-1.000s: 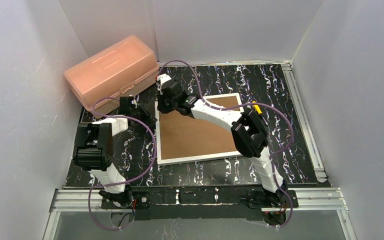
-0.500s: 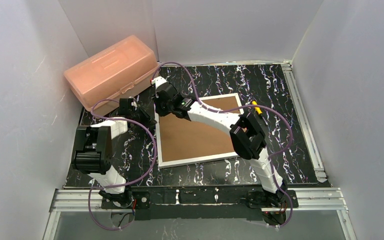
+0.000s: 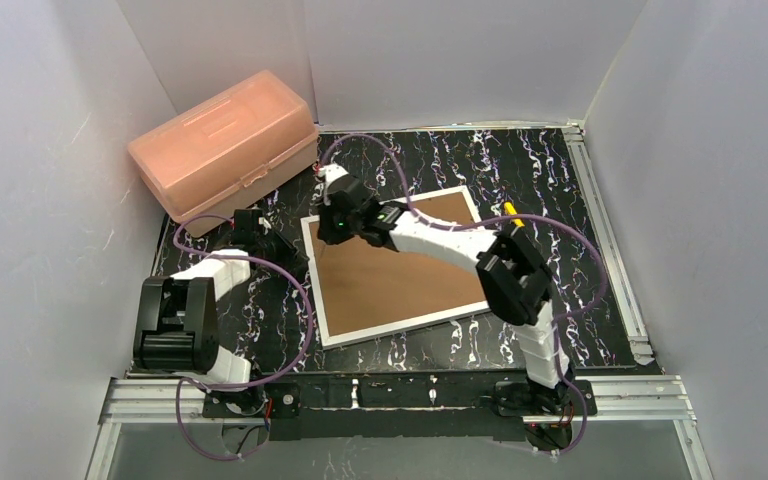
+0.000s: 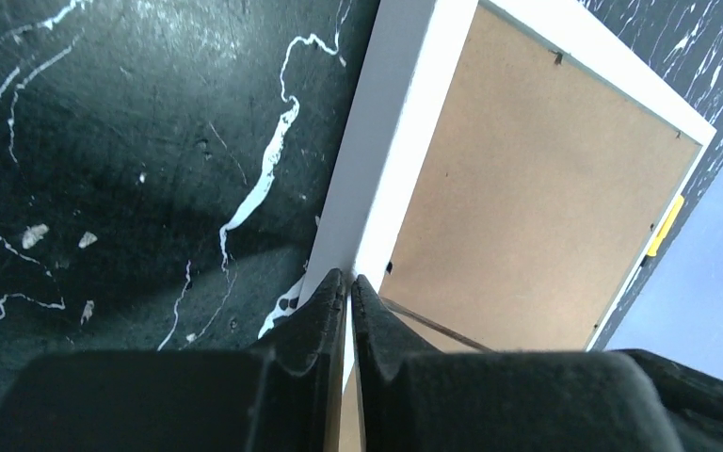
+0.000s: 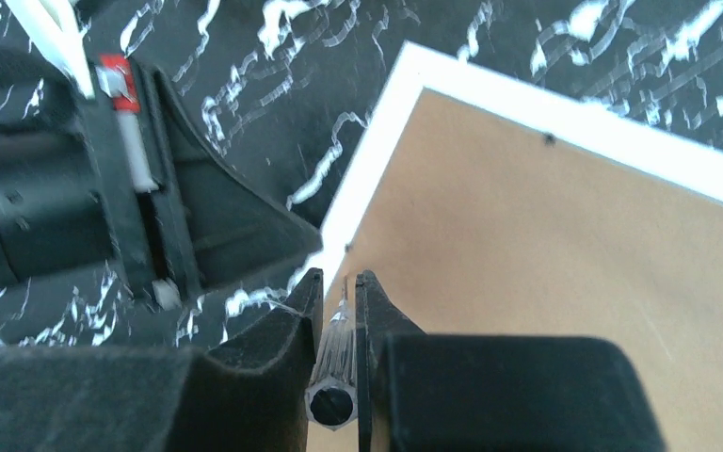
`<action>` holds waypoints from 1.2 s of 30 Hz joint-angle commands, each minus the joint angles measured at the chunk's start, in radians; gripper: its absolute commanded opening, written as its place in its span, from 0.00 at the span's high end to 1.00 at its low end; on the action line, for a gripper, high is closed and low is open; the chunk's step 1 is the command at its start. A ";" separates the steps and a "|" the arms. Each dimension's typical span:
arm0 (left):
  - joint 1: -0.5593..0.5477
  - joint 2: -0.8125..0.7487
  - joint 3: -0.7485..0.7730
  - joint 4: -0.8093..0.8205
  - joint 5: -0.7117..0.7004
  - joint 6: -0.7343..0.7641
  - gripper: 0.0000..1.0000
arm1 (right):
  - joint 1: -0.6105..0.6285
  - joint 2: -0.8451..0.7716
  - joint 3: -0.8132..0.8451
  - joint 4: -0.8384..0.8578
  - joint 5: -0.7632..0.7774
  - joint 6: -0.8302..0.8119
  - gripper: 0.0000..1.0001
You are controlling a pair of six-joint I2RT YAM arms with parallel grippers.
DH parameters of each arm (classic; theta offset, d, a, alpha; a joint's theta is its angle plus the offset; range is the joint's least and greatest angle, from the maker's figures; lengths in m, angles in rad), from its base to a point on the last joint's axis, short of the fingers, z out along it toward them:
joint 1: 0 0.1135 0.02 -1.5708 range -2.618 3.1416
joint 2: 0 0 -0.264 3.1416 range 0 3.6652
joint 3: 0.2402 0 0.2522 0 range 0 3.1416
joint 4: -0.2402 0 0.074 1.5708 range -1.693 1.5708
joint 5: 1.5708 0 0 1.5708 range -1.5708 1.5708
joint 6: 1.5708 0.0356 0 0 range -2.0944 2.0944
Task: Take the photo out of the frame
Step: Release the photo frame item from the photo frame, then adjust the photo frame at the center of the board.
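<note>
On the table (image 3: 560,170), the frame (image 3: 385,288) lies back-up, skewed (photo hidden beneath, I judge). Left gripper (image 4: 349,281), jaws pressed together, touches its left border; right gripper (image 5: 339,282) pinches a thin tool (image 5: 334,363) by the far-left corner. Prying could skid the unclamped frame, or the tip slip and gouge the backing (image 5: 574,235).

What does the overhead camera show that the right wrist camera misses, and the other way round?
Only the overhead view: the whole frame lying back up, the pink box in the far left corner, and a yellow item at the frame's right edge.
Only the right wrist view: a thin clear-handled tool clamped in the right gripper, pointing at the frame's back.
Both: the frame's brown back and white border, the left gripper beside it, and the black marbled table.
</note>
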 commanded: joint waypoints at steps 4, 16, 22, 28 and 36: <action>0.010 -0.085 -0.004 -0.064 0.056 0.014 0.94 | -0.236 -0.278 -0.398 0.327 -0.315 0.190 0.99; 0.008 -0.140 0.156 -0.212 0.100 0.218 0.76 | -0.345 -0.672 -0.729 0.230 -0.310 0.078 0.99; -0.056 -0.179 0.168 -0.155 0.111 0.252 0.63 | -0.350 -0.847 -0.830 0.185 -0.241 0.034 0.99; -0.182 -0.125 0.256 -0.117 0.076 0.406 0.57 | -0.350 -0.956 -0.893 0.087 -0.044 0.098 0.99; -0.277 0.056 0.440 -0.136 0.142 0.752 0.44 | -0.349 -1.154 -0.956 -0.014 0.080 0.162 0.99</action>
